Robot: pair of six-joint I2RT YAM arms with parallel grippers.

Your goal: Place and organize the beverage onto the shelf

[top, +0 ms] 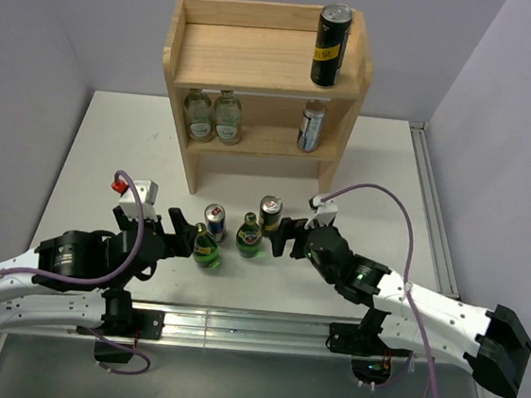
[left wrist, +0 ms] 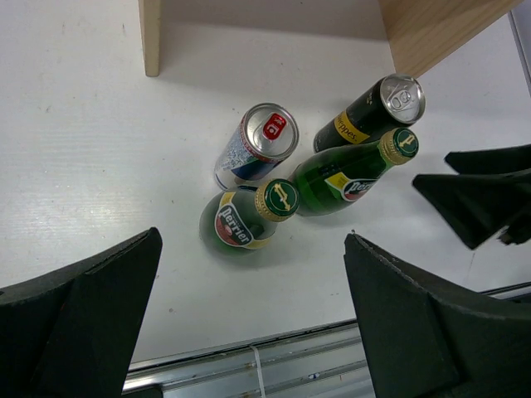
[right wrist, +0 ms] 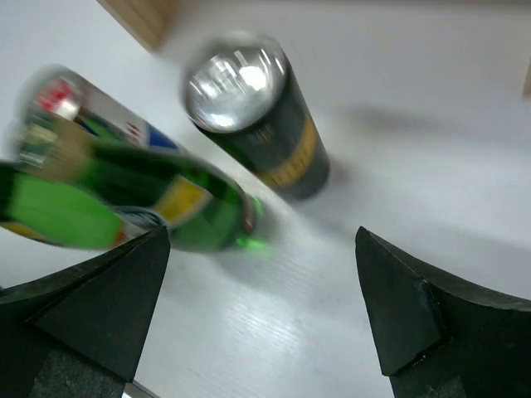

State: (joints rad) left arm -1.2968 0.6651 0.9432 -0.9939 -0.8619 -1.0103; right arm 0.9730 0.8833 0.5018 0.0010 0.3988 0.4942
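My left gripper (top: 182, 231) and right gripper (top: 282, 237) both gape, empty, at nine and three o'clock of the table cluster: near green bottle (top: 207, 251), far green bottle (top: 249, 239), black can (top: 270, 212), blue-and-silver can (top: 215, 219). At twelve o'clock, the shelf (top: 252, 57) carries a second black can (top: 330, 46) up top and a slim can (top: 311, 126) below.

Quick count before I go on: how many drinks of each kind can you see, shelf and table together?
Green bottles: 2
Black cans: 2
Blue-and-silver cans: 2
Clear bottles: 2
Total: 8
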